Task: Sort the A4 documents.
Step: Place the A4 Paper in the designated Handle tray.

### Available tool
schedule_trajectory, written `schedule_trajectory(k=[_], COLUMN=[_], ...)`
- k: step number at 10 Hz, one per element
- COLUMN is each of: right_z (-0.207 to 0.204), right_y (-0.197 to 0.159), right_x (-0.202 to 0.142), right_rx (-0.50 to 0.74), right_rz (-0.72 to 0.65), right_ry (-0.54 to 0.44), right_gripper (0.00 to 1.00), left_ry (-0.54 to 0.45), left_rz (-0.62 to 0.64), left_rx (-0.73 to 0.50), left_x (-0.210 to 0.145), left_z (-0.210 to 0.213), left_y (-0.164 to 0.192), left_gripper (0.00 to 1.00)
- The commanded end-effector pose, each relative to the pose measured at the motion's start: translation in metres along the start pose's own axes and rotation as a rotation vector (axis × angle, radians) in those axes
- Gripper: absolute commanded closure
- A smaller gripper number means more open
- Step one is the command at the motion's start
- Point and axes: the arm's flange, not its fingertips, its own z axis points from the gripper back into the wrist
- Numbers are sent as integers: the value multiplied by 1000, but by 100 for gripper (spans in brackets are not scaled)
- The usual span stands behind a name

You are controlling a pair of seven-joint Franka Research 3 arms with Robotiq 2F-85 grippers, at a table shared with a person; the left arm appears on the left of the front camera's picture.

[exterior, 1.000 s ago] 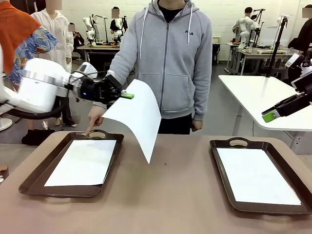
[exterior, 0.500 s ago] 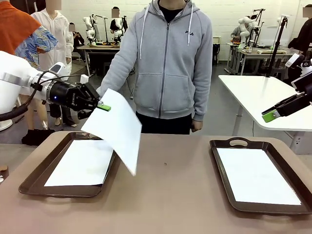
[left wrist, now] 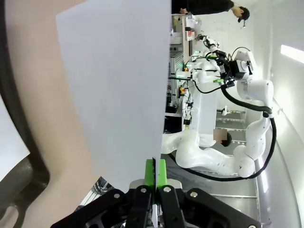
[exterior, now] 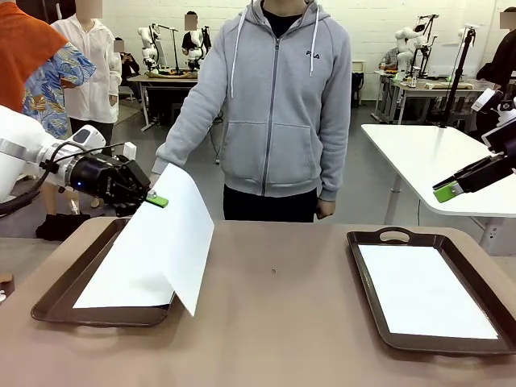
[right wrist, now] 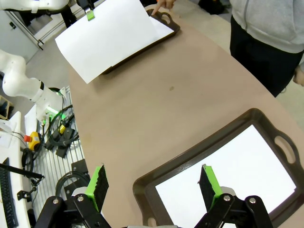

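**Left gripper pinches a sheet over the left tray; right gripper spread above the right tray**

The left gripper (exterior: 155,200) has its green pads pressed together on the edge of a white A4 sheet (exterior: 165,242). In the left wrist view the two pads (left wrist: 156,173) sit tight against the paper's edge, and the sheet (left wrist: 116,90) runs away from them. From the front, the sheet hangs slanted down from the gripper, its lower corner reaching toward the near side of the table and covering much of the left tray (exterior: 60,294). Whether that corner touches the table cannot be told. A second white sheet (exterior: 109,294) lies flat inside this dark brown tray, partly under the held one.

The person in a grey hoodie (exterior: 270,105) stands at the far side of the table, one hand (right wrist: 161,5) by the far handle of the left tray.

The right gripper (right wrist: 154,185) has its fingers spread wide with nothing between them, hanging above the near end of the right tray (right wrist: 190,154). In the front view its green-tipped finger (exterior: 445,192) shows at the right edge, well above the table. The right tray (exterior: 367,274) holds a white sheet (exterior: 423,290) lying flat.
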Motion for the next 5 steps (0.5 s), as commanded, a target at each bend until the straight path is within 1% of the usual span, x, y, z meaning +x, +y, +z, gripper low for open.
schedule_trajectory(k=[1, 2, 3, 5], right_z=[0, 0, 0, 0], right_y=[1, 1, 1, 1], right_x=[0, 0, 0, 0], right_rx=[4, 4, 4, 4], right_rz=[3, 3, 3, 3], right_ry=[-2, -2, -2, -2], right_gripper=[0, 0, 0, 0], left_ry=[46, 62, 56, 31], left_rz=[-17, -22, -13, -18], left_rx=[70, 139, 208, 289], left_x=[1, 5, 11, 19], left_z=[14, 17, 20, 22], left_y=[-2, 2, 10, 21], left_gripper=[99, 99, 99, 99])
